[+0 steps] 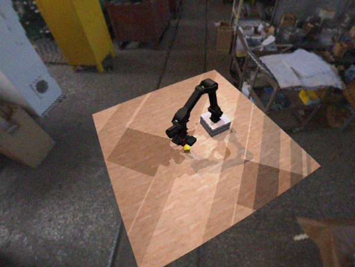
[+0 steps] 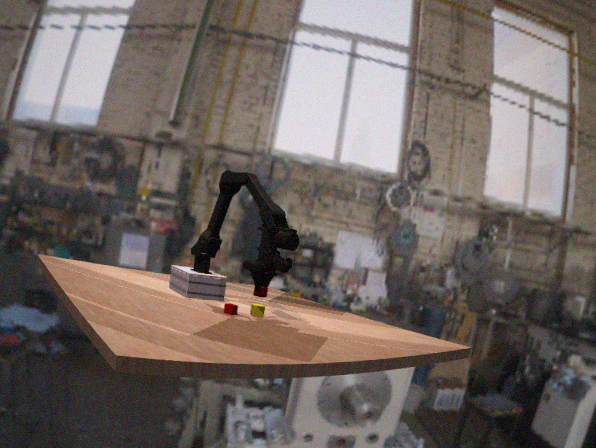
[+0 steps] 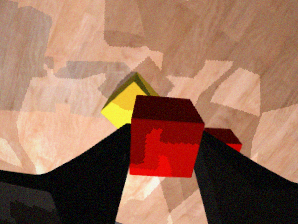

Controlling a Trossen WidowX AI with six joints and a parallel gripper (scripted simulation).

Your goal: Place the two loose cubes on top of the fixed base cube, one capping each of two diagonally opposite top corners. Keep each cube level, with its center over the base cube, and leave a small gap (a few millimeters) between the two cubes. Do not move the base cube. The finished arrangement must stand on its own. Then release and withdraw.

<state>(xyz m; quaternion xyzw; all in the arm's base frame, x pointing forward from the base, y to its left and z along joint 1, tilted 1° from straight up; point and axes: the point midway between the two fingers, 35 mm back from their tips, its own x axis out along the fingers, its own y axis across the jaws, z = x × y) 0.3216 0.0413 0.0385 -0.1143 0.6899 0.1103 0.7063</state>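
My gripper (image 2: 260,287) (image 3: 162,133) is shut on a red cube (image 2: 260,292) (image 3: 162,150), held above the table. In the top view only a little red (image 1: 183,144) shows among the gripper parts, and the fingertips are not clear. The yellow base cube (image 1: 186,148) (image 2: 257,310) (image 3: 118,111) sits on the table, with nothing visible on top. In the wrist view it lies beyond and left of the held cube, which covers part of it. A second red cube (image 2: 230,309) (image 3: 225,136) stands on the table, partly behind the right finger in the wrist view.
The arm rises from a grey and white block (image 1: 215,129) (image 2: 197,285) on the wooden table (image 1: 190,208) (image 2: 150,345). The second red cube stands close to the yellow one. Broken shadows cross the tabletop.
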